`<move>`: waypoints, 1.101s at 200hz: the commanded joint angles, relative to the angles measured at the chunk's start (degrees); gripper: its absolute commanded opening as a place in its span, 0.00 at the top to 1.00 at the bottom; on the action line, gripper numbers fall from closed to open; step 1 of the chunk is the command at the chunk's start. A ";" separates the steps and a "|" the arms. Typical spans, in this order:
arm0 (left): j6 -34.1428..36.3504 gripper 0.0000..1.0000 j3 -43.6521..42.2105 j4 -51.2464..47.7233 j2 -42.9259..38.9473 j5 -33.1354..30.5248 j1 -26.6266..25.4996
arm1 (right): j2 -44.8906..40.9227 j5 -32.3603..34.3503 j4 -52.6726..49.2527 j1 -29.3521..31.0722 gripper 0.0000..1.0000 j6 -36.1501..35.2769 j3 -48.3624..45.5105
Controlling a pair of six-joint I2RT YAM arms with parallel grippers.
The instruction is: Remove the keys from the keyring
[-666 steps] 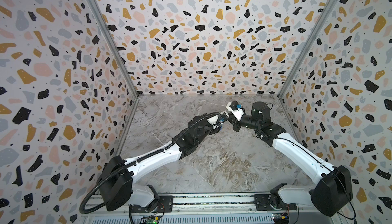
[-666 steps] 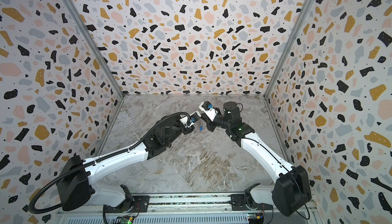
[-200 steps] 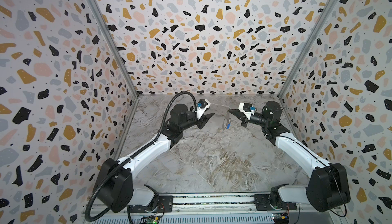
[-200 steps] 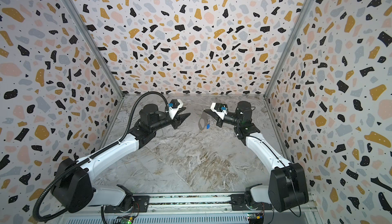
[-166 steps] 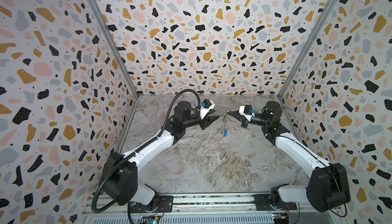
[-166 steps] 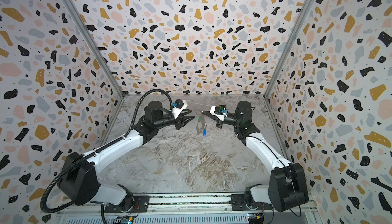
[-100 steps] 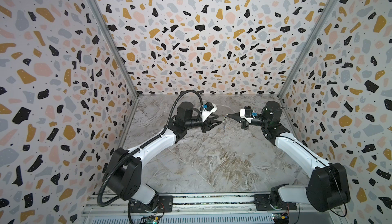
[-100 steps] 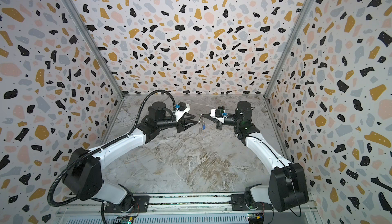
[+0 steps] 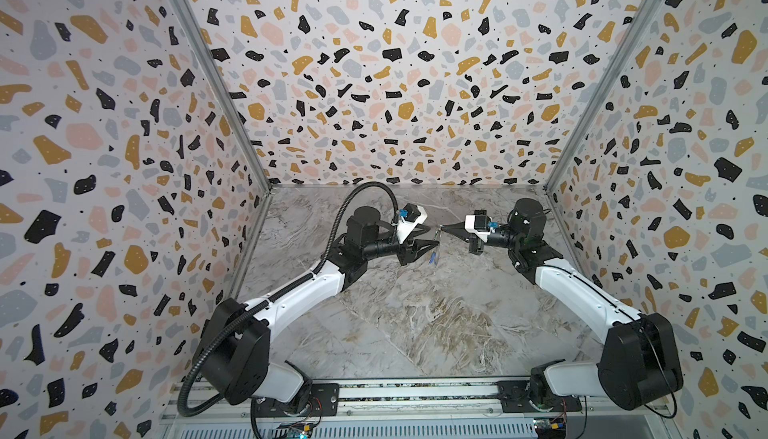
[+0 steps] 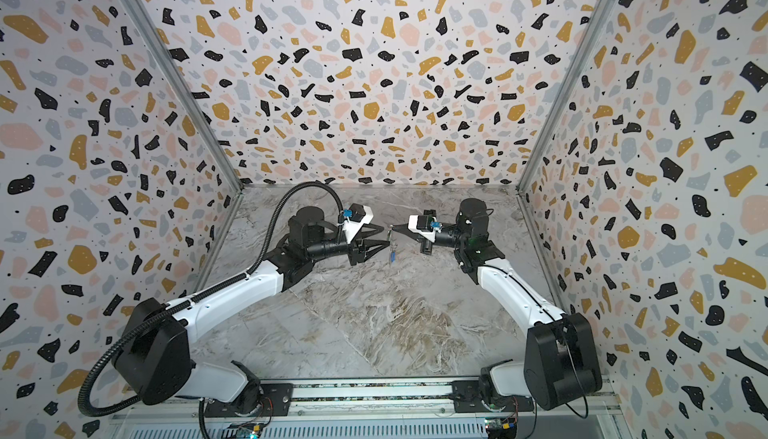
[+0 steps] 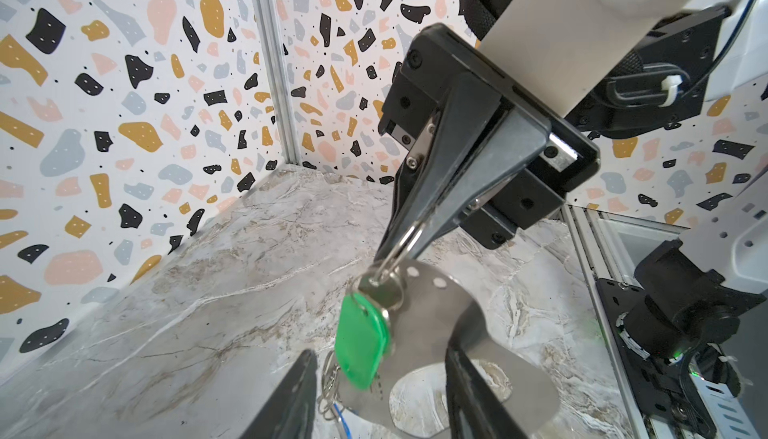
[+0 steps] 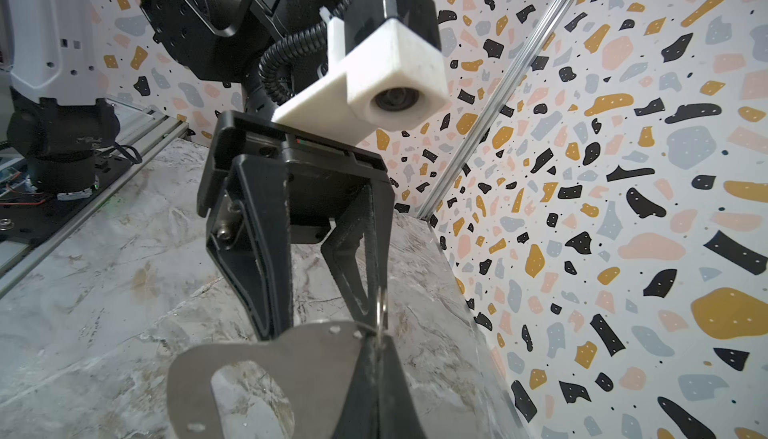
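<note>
Above a marble floor (image 9: 415, 312), in mid-air, the right gripper (image 9: 442, 228) is pinching a thin split ring (image 11: 400, 245), jaws together. Hanging from that ring are the keyring (image 11: 440, 316), a green-tagged key (image 11: 360, 343) and, lowest, a blue-tagged key (image 9: 433, 257). The left gripper (image 9: 434, 234) is facing it with jaws apart, straddling the dangling bunch. If it closes here, it is likely to be catching keyring and tag together instead of one key. A tug could then be dragging the ring out of that slim pinch, dropping everything. No container is showing anywhere to receive the keys.
</note>
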 commanded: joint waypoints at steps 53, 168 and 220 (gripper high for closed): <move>0.95 0.56 -0.78 2.54 -0.91 -7.42 -1.47 | -0.41 -0.41 4.08 1.09 1.00 2.05 1.57; 7.15 0.83 -0.88 1.13 -2.84 -16.09 -3.92 | -0.41 1.34 5.45 1.39 1.00 3.41 1.13; 7.43 0.77 -1.69 3.43 -2.65 -16.01 -4.46 | -0.63 1.91 7.58 1.50 1.00 5.02 0.52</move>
